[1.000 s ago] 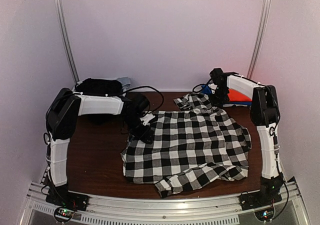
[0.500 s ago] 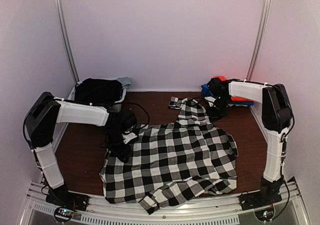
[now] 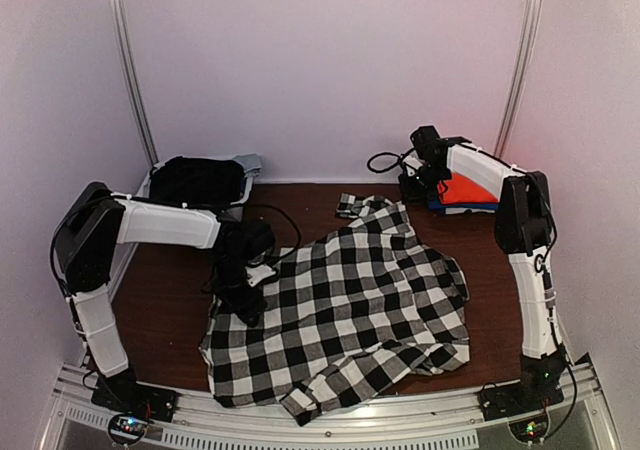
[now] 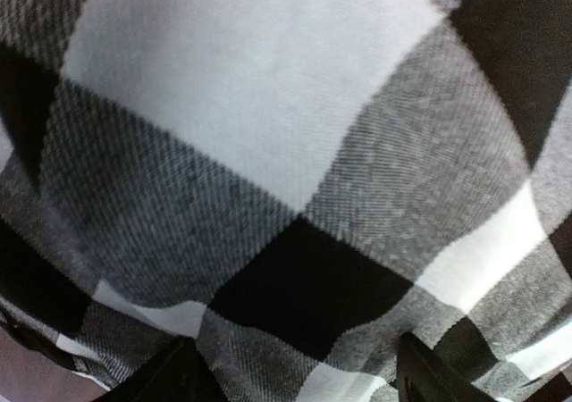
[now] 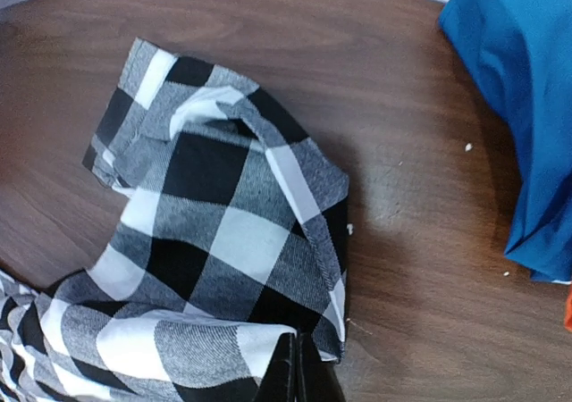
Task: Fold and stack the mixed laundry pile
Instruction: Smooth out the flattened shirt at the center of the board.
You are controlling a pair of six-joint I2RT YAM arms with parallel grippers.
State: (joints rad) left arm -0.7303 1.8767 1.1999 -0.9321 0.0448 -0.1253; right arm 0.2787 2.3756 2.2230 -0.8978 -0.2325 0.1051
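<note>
Now the right end effector [image 5: 296, 368] has lifted the far part of the checked shirt [image 3: 345, 305] and drawn back toward 1 o'clock. Half a second ago it sat low against the cloth. It is clenched tight on a pinch of the cloth. The flap beside its grip lies at 12 o'clock, and the shirt's far edge has changed line, now sloping up from the left end effector [image 3: 244, 292] to that flap. The left end effector has stayed at the shirt's 9 o'clock edge. Its dark fingers [image 4: 174, 377] are released and stand wide apart, with cloth bulging between them and filling the left wrist view.

The shirt is a soft woven twill in large black, white and grey squares. It is spread roughly flat but rumpled across the middle of the counter [image 3: 170, 305], with one sleeve lying along its near hem and the cuff sticking out around 7 o'clock. The flap at 12 o'clock is doubled over and shows a stitched edge. The counter is dark brown with a wood grain and a few pale specks.

At 10 o'clock a small pale basket [image 3: 249, 162] holds the plain black garment [image 3: 195, 180], heaped to its rim. At 2 o'clock the orange-red garment [image 3: 462, 188] rests against a smooth bright blue cloth [image 5: 514, 107], near the right end effector.
</note>
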